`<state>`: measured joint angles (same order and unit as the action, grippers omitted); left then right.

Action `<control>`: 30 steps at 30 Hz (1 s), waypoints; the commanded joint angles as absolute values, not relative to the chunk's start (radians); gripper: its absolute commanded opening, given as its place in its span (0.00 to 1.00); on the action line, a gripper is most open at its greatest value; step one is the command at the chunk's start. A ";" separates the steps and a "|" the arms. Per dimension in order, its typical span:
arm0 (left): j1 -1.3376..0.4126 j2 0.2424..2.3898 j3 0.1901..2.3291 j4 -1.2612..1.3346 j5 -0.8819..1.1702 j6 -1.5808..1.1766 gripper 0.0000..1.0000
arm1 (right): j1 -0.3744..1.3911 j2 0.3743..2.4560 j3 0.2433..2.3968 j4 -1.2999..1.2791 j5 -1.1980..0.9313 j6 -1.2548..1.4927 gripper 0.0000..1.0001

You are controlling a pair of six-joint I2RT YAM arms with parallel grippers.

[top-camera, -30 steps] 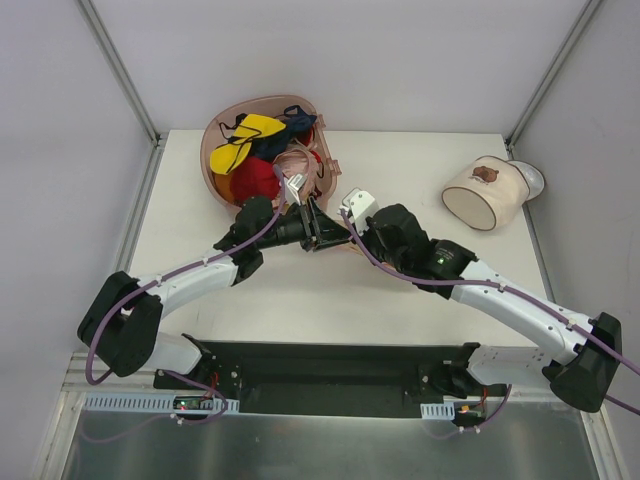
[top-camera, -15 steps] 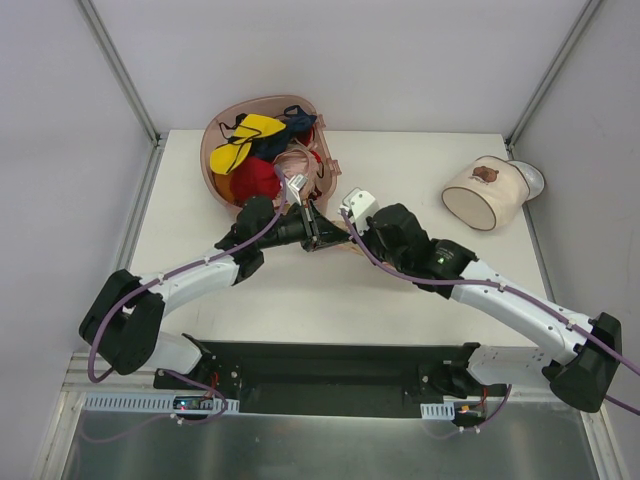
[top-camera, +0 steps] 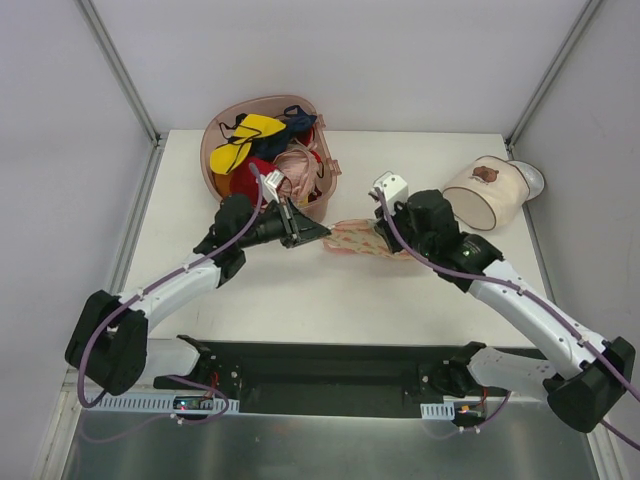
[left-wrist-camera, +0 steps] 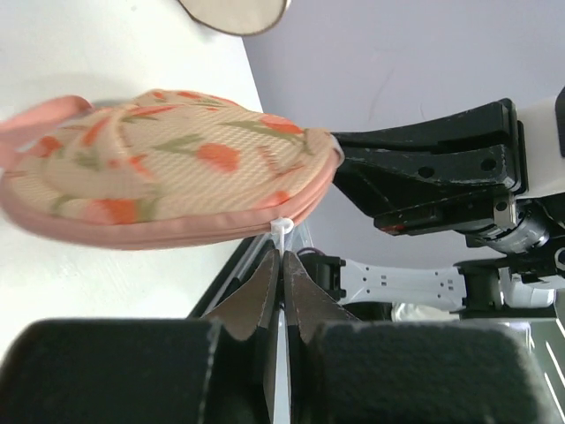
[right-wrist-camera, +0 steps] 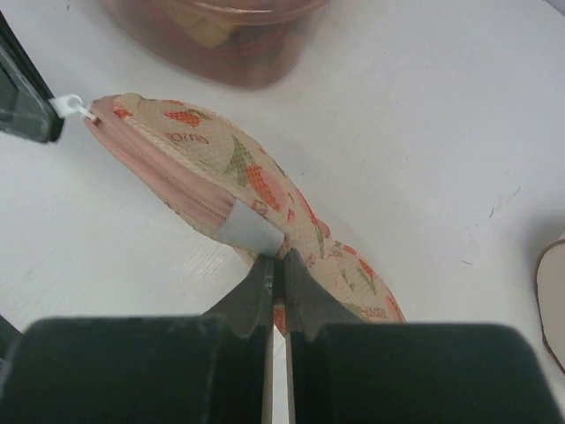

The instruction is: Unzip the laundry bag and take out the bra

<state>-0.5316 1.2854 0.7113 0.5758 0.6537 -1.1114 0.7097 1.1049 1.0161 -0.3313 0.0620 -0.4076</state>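
Note:
The laundry bag [top-camera: 352, 238], a cream pouch with orange-pink leaf print, hangs stretched between my two grippers well above the table. My left gripper [top-camera: 320, 232] is shut on the bag's small white zipper pull [left-wrist-camera: 281, 228] at its left tip. My right gripper [top-camera: 384, 236] is shut on the bag's pink edge beside a grey tab [right-wrist-camera: 252, 228]. In the right wrist view the bag [right-wrist-camera: 256, 185] shows its pink zipper band running to the pull [right-wrist-camera: 72, 108]. No gap shows in it. The bra is not in view.
A pink basket [top-camera: 213, 135] with red, yellow, dark and pink garments stands at the back left, close behind my left gripper. A cream cylindrical container [top-camera: 485, 192] lies on its side at the back right. Metal posts rise at the table's far corners.
My grippers have drawn apart, the left one to the left and the right one to the right. The bag, bunched and hidden between them before, is now stretched out and visible.

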 commanded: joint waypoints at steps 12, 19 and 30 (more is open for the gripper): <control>-0.405 1.117 0.646 0.443 0.689 -0.976 0.00 | 0.378 0.914 0.862 -0.040 -0.429 -0.063 0.01; -0.405 1.137 0.695 0.428 0.726 -0.954 0.00 | 0.377 0.989 0.888 -0.053 -0.498 -0.041 0.01; -0.407 1.057 0.868 0.160 0.675 -0.788 0.00 | 0.693 1.055 1.157 -0.431 -0.152 -0.357 0.49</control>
<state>-0.4168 1.0943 0.8089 0.1944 0.6708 -0.8436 0.6128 1.0290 1.0767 -0.3504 -0.2924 -0.2298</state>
